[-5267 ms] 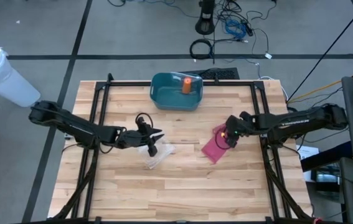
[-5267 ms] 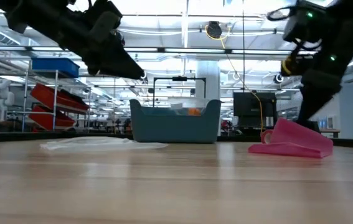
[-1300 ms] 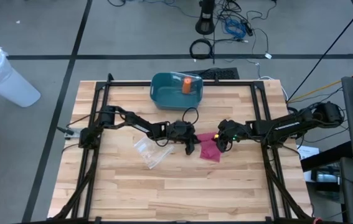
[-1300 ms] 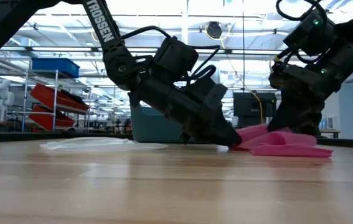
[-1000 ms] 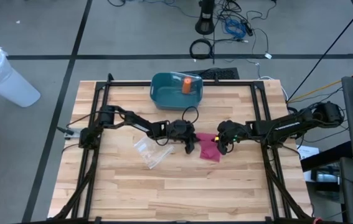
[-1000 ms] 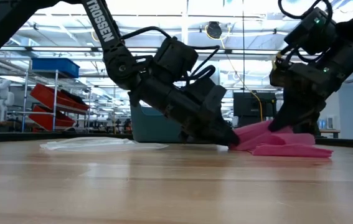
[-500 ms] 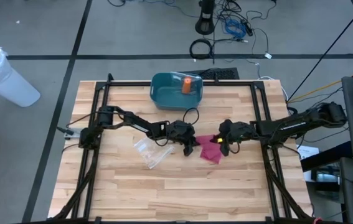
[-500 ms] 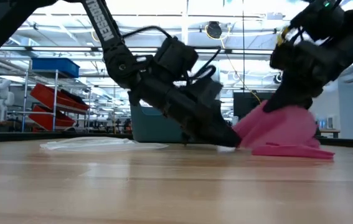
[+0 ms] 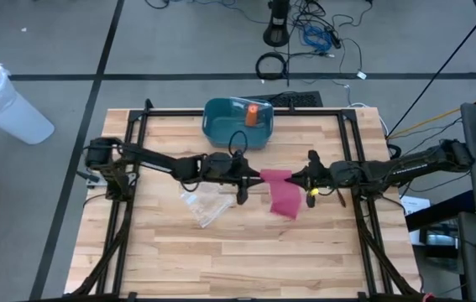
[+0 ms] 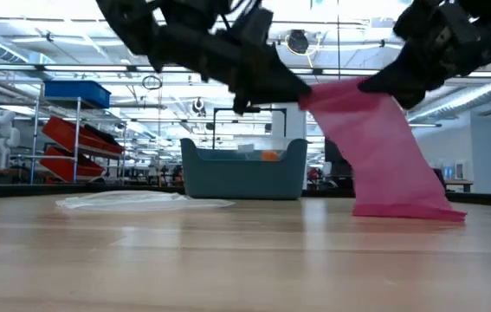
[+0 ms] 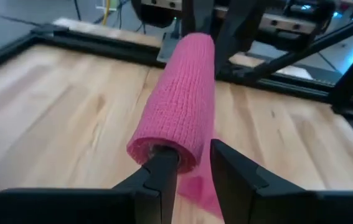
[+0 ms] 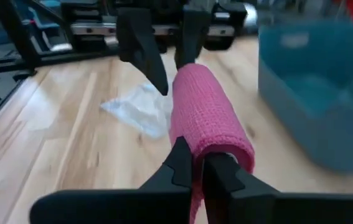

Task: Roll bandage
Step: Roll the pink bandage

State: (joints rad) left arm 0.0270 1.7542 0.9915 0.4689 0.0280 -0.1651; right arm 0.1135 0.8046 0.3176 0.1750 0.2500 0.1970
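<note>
A pink bandage is stretched between my two grippers above the middle of the table. Its upper part is a rolled tube. A loose tail hangs from the tube, and the tail's lower end lies on the wood. My left gripper reaches in from the table's left and is part open at the tube's left end. My right gripper comes from the right and is shut on the other end. My left gripper has one finger in the tube's hollow left end and the other finger outside the wall. The fingers lie nearly level, along the tube. The tube is lifted clear; only the tail reaches the table. My right gripper pinches the wall at the tube's right end between its two fingers, one finger at the opening and the other outside. It comes nearly level from the table's right, along the tube. That end hangs clear of the table.
A teal bin with an orange object stands at the far middle. A clear plastic wrapper lies on the wood near my left arm. Black frame rails run along both sides of the table.
Both grippers have risen and levelled out, lifting the bandage's rolled part off the table. The bandage, bunched low on the wood a second ago, now hangs as a sheet, its lower end still resting where it was.
</note>
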